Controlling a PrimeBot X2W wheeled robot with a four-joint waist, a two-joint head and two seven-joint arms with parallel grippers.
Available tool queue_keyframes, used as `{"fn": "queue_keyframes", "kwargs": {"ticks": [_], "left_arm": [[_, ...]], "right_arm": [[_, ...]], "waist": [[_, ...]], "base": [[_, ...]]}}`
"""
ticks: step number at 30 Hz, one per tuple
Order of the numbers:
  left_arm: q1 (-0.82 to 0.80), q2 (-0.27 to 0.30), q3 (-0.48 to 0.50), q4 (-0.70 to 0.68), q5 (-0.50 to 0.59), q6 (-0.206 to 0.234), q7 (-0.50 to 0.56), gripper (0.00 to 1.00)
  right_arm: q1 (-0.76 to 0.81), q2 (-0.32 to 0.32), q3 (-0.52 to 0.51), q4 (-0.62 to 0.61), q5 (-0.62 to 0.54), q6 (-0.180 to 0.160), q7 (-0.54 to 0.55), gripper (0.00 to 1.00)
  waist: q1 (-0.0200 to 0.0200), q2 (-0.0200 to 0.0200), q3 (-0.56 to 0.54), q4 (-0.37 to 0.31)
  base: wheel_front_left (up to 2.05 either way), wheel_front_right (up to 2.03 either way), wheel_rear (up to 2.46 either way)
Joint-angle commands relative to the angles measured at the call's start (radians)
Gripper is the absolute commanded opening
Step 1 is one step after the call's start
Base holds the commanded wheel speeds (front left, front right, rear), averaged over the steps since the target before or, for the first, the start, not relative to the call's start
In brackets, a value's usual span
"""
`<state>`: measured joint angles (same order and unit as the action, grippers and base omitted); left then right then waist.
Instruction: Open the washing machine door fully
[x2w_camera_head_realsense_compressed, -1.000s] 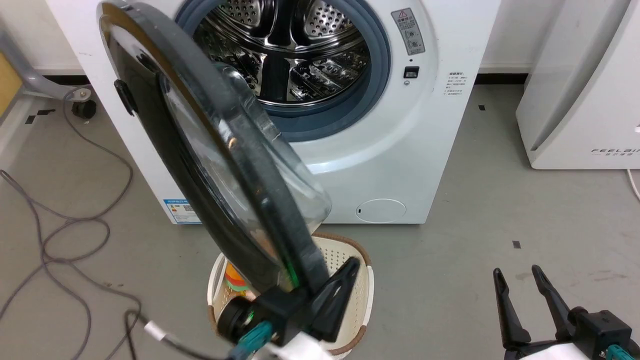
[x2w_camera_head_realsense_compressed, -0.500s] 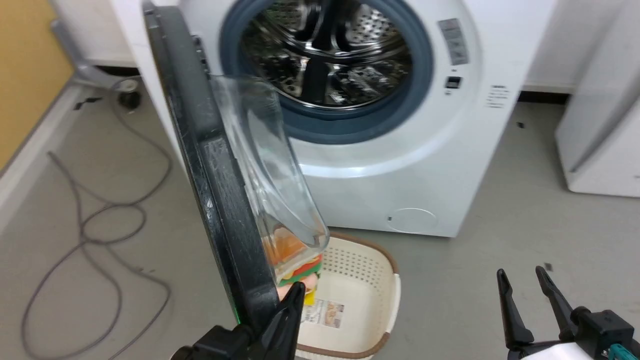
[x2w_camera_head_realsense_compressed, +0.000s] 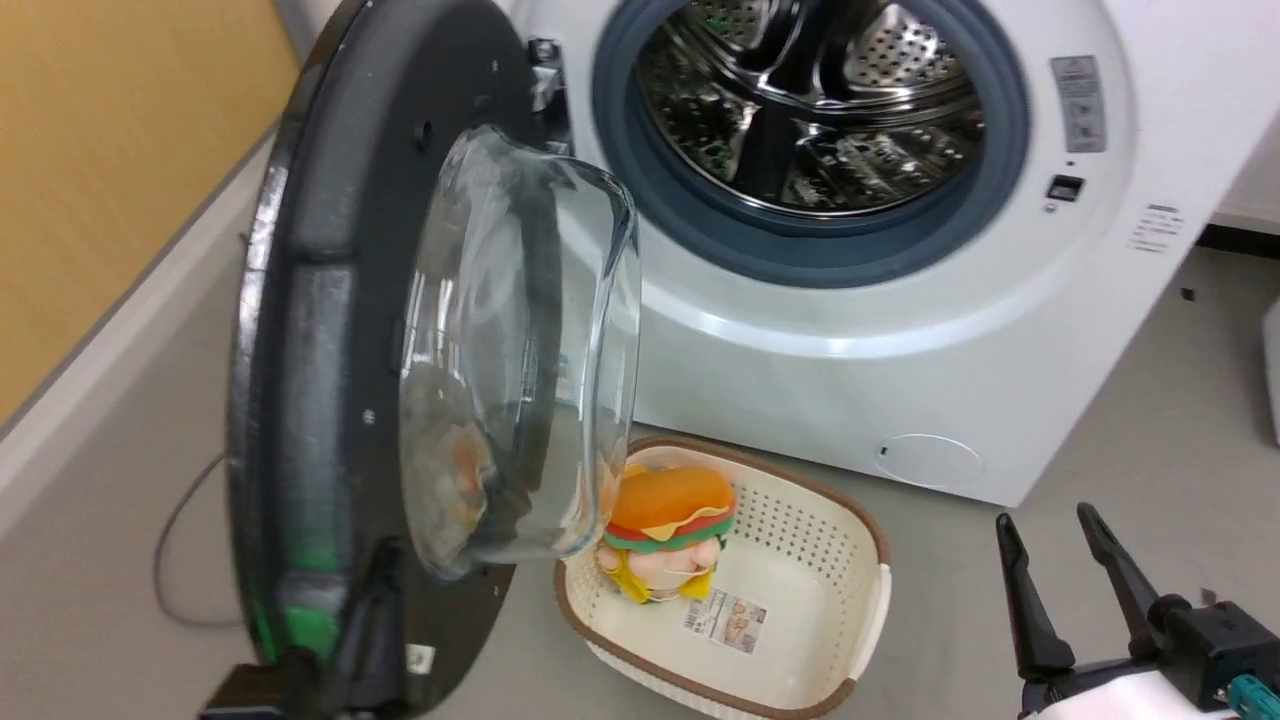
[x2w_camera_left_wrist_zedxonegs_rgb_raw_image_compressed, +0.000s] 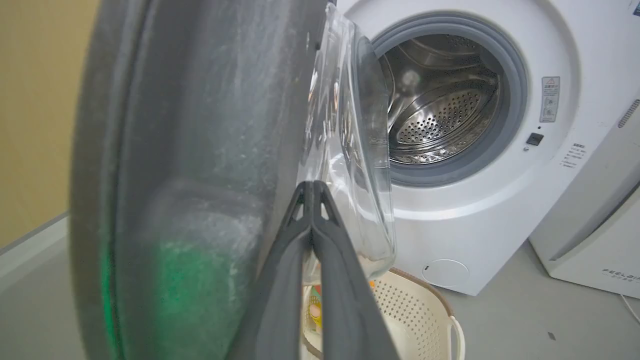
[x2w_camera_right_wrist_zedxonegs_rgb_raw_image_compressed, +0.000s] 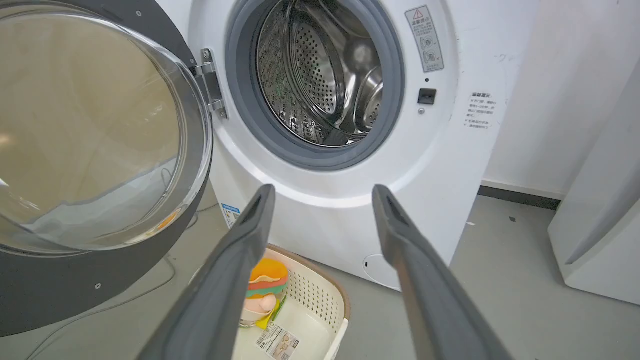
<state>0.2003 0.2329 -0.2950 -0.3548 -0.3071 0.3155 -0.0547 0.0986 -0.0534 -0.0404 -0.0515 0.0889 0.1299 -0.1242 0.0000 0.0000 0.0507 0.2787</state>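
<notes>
The large round washing machine door (x2w_camera_head_realsense_compressed: 310, 400), its matte dark grey inner face and bulging clear glass bowl turned to the camera, stands swung well out on its metal hinge (x2w_camera_right_wrist_zedxonegs_rgb_raw_image_compressed: 212, 82) at the left of the big white front-loading washing machine (x2w_camera_head_realsense_compressed: 830, 330), in the left half of the head view. The left claw (x2w_camera_left_wrist_zedxonegs_rgb_raw_image_compressed: 311, 189), clenched on nothing, lies against that inner face near the lower rim; the right claw (x2w_camera_head_realsense_compressed: 1044, 516) hangs released at lower right. The swing seems nearly done: the next move likely calls for pushing the face toward the yellow wall (x2w_camera_head_realsense_compressed: 100, 150) until the hinge stops.

Washing machine door (x2w_camera_left_wrist_zedxonegs_rgb_raw_image_compressed: 190, 150) blurred — edges cut off.
</notes>
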Motion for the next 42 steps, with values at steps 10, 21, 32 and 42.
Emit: {"fn": "queue_keyframes", "kwargs": {"ticks": [10,21,32,42], "left_arm": [[-0.114,0.066,0.212,0.185,-0.104,-0.019,-0.119,0.00],[-0.269,0.103,0.395,0.499,-0.194,-0.092,-0.202,0.00],[-0.210,0.030,0.443,0.524,-0.139,-0.149,-0.207,0.53],[-0.020,-0.061,0.346,0.338,-0.018,-0.138,-0.207,1.00]], "right_arm": [[0.002,0.003,0.008,-0.091,-0.029,0.001,0.036,1.00],[0.009,0.003,0.006,-0.101,-0.029,0.001,0.061,1.00],[0.012,0.003,0.018,-0.054,-0.010,0.001,0.045,1.00],[0.038,0.003,0.013,-0.012,0.013,0.001,0.020,1.00]], "waist": [[0.0000,0.0000,0.025,0.057],[0.0000,0.0000,0.044,0.044],[0.0000,0.0000,0.007,0.014],[0.0000,0.0000,-0.045,-0.020]], "base": [[0.00,0.00,0.00],[0.00,0.00,0.00],[0.00,0.00,0.00],[0.00,0.00,0.00]]}}
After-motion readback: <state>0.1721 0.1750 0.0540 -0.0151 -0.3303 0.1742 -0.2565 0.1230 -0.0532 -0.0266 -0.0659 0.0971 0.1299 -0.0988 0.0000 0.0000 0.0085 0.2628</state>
